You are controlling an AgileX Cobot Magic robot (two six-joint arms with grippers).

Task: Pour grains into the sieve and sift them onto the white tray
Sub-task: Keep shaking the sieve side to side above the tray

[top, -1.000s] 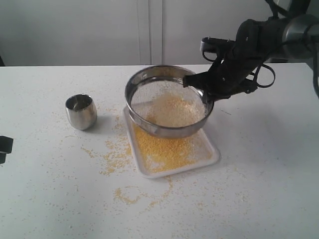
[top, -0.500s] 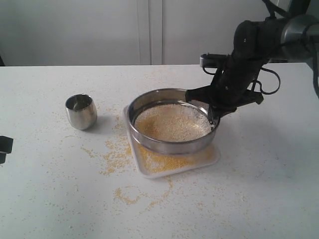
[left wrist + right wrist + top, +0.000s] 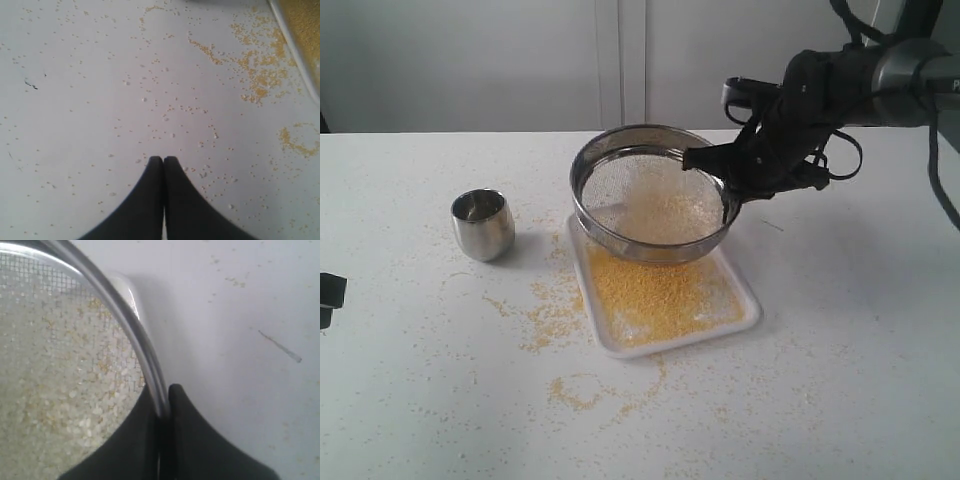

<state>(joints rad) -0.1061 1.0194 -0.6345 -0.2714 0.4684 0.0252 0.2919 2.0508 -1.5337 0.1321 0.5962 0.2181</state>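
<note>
Right gripper (image 3: 728, 203) clamps the rim of the sieve (image 3: 620, 190), holding it tilted above the white tray (image 3: 748, 318). Grains (image 3: 655, 295) cover the tray and lie in the mesh. Left gripper (image 3: 163, 161) hangs clenched, empty, over the table (image 3: 75, 125).

No readable text, no labels, no brand marks, no numbers, no signs — in any of the three views.

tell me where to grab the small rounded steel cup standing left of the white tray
Pinch the small rounded steel cup by its rim wall, one finger inside, coming from above. It stands upright with its mouth open, and its bulging polished sides could slip in a side grasp.
</note>
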